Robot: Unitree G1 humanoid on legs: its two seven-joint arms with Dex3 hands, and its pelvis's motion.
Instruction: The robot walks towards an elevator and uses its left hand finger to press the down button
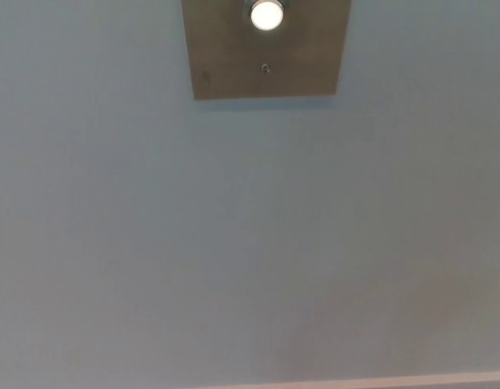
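On my feed the metal panel [233, 73] sits flat on the pale wall [233, 243] at the top edge, cut off above; 1 round button [266, 14] glows white on it, a small screw [266, 69] just below; I judge the glow means the call has registered. Neither the left hand nor the right hand shows, so I cannot tell if either is released or clenched; the camera stands close to the wall, presumably to put the button within reach.

The button [266, 14] sits on the panel [225, 57] at the wall's [233, 243] top, a screw [266, 69] just below it.
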